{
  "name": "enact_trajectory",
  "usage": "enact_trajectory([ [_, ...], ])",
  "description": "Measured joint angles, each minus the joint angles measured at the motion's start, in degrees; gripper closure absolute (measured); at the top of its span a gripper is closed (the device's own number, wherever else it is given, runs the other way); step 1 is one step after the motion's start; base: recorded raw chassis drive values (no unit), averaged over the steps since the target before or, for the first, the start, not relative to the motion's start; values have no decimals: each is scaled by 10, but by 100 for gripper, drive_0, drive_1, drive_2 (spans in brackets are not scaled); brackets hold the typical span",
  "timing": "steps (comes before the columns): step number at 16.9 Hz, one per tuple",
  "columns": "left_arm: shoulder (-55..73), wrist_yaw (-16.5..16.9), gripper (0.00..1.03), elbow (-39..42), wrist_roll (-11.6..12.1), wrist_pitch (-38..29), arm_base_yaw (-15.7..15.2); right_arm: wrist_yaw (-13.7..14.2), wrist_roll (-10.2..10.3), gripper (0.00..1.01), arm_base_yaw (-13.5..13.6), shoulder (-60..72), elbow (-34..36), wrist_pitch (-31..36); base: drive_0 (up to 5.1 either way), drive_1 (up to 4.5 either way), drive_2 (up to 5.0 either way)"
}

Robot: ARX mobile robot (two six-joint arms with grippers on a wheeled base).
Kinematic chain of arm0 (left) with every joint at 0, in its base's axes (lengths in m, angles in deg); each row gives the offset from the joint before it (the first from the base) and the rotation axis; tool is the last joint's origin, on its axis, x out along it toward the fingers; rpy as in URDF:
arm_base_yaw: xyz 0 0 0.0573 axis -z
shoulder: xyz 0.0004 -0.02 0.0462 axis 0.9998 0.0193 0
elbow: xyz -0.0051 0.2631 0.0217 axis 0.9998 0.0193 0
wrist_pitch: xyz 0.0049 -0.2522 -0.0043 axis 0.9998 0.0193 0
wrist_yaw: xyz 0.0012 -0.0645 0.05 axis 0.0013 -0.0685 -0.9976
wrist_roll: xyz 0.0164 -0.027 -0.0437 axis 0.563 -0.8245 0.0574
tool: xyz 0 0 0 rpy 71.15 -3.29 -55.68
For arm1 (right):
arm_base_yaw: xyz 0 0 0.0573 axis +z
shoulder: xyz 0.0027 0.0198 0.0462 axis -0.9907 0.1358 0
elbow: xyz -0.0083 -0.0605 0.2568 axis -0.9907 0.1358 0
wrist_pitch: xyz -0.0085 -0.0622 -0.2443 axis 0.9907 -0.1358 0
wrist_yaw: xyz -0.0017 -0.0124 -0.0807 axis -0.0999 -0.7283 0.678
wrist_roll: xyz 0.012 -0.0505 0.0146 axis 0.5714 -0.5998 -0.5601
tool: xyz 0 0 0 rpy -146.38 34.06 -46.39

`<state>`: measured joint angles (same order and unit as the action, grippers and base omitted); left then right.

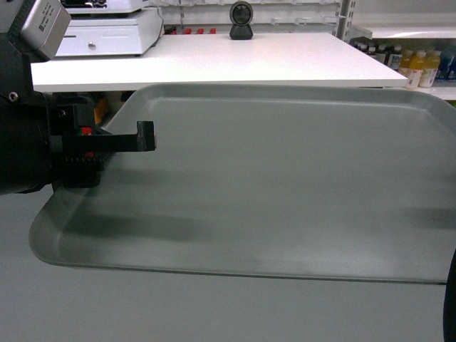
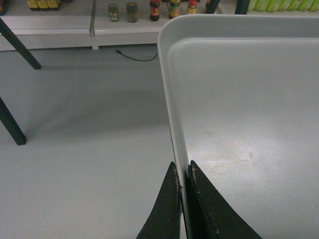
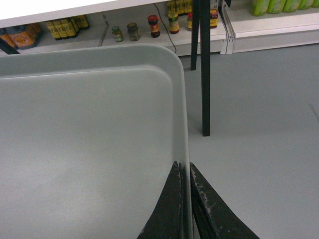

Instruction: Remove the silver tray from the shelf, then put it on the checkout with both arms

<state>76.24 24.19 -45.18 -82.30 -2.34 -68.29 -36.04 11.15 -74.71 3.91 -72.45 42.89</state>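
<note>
Head view: silver tray (image 1: 271,178) hangs level, long axis left-right, far rim just short of checkout (image 1: 214,60) edge. Left gripper (image 2: 183,199) and right gripper (image 3: 184,199) each clamp a side rim.

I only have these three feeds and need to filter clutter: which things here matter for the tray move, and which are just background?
Job:
silver tray, carried above the floor
left gripper, clamped on its rim
right gripper, clamped on the opposite rim
checkout, ahead

Background:
cash register
black scanner
jars and bottles on low shelves
</note>
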Motion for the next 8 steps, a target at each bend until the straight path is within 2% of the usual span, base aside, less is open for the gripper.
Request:
enact_trajectory([
  [1,0,0,100,0,0,-1,0,0,0,99,0,0,0,0,0,0,0],
  [8,0,0,100,0,0,-2,0,0,-1,99,0,0,0,3,5,423,-413],
])
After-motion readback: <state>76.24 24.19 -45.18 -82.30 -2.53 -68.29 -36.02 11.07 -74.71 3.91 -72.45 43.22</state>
